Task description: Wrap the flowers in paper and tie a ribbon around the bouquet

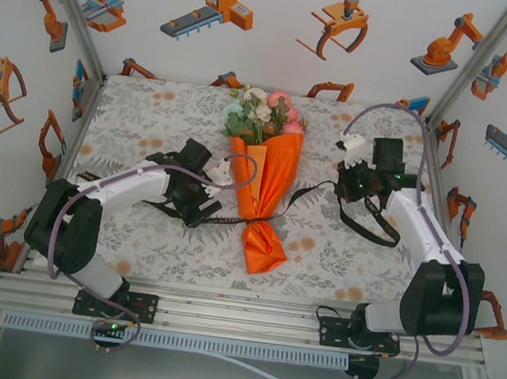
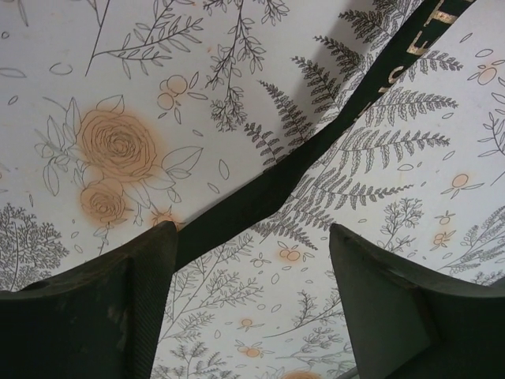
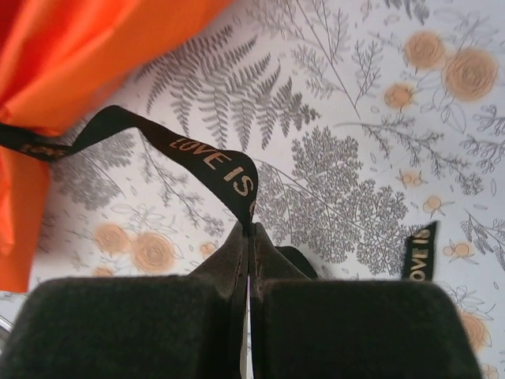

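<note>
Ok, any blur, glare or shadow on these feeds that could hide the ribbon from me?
Top external: evenly lit, no glare, the ribbon thin but distinct against the tablecloth. Left wrist: ribbon and print sharp, a soft shadow top right, dark fingers slightly soft. Right wrist: lettering on the ribbon readable, the paper blurred at upper left.

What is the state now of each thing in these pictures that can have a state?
bouquet: wrapped, lying flat, blooms at the far end.
ribbon: round the bouquet's narrow part, one strand pulled out to the right.
left gripper: open, the ribbon crossing beyond its fingers.
right gripper: shut on the ribbon.
</note>
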Tool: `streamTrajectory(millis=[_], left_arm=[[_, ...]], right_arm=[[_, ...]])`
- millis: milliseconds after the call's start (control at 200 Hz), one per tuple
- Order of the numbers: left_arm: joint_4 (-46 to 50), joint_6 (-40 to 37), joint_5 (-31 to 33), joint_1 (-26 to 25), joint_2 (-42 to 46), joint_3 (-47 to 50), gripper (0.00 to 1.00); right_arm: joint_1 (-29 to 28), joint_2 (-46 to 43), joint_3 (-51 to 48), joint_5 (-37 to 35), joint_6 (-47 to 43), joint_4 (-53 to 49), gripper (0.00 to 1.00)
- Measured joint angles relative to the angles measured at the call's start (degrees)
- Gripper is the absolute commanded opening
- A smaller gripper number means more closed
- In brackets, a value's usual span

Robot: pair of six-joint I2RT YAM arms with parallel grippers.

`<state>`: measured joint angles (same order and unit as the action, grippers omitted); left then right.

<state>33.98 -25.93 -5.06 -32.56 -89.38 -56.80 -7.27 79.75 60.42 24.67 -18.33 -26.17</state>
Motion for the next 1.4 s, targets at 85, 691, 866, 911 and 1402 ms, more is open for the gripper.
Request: streamTrajectory(millis=[85, 691, 866, 911, 1402], left_arm=[[-0.6, -0.6, 0.7, -0.9, -1.0, 0.0, 0.61], [-2.3, -1.3, 2.3, -3.4, -8.3, -3.0, 0.00], [-6.2, 4.3, -3.9, -3.4, 3.6, -3.3, 0.00], [-9.2, 6.4, -6.2, -3.4, 6.9, -3.3, 0.00], [-34.4, 25.4, -17.6, -5.5, 7.6, 1.1, 0.00]], right_arm=[[0.0, -0.2, -0.6, 0.8, 1.1, 1.2, 0.00], [-0.2, -2.5, -3.8, 3.3, 6.0, 4.7, 0.00], [-3.7, -4.0, -4.4, 4.8, 9.4, 6.0, 0.00], [-5.4, -4.5, -4.9, 5.1, 10.0, 6.6, 0.00], [-19.1, -3.1, -7.5, 10.8, 21.2, 20.1, 0.00]])
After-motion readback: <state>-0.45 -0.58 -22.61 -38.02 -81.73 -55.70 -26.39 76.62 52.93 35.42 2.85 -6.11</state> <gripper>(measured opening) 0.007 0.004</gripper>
